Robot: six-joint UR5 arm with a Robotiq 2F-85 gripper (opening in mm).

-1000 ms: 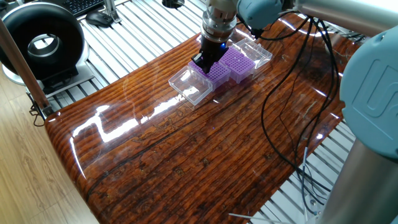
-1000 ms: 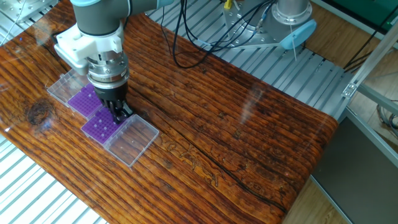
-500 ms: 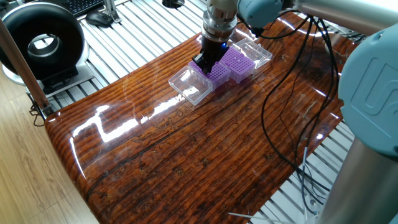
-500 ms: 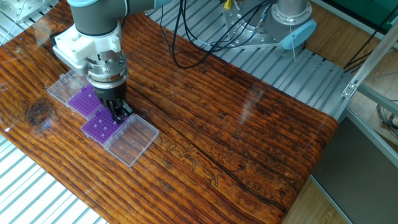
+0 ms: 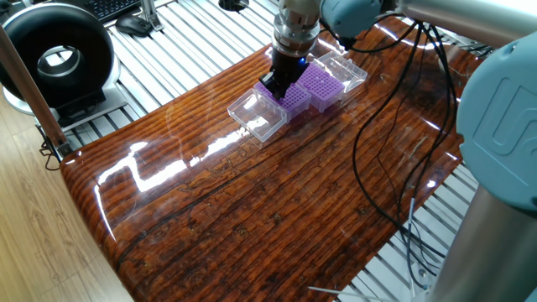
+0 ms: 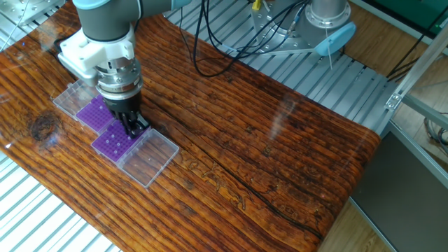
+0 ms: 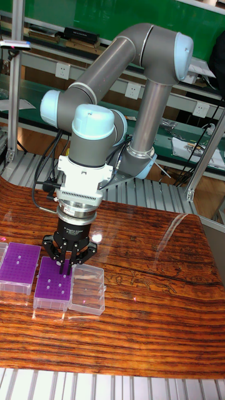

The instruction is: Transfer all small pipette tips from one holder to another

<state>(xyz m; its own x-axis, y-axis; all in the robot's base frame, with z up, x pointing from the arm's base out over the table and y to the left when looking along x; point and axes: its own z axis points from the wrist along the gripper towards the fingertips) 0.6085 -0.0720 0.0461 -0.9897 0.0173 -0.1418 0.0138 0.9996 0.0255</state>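
gripper [image 7: 65, 270] over purple rack [image 7: 52, 284], apparently closed

Two racks [image 7: 53, 285] [image 7: 20, 260] are coloured bright purple and dotted with a regular grid of small dark holes. Their open lids [image 6: 147, 156] [image 5: 258, 115] are rendered in colourless clear plastic. The table [image 6: 280, 147] is marked by a glossy reddish-brown wood grain with dark streaks and white glare patches. The gripper [image 7: 64, 265] is finished in black, and the arm [image 7: 131, 69] above it is painted grey with light blue joint caps. Black cables [image 5: 394, 92] are seen, and ribbed silver metal [image 6: 308, 66] surrounds the wood.
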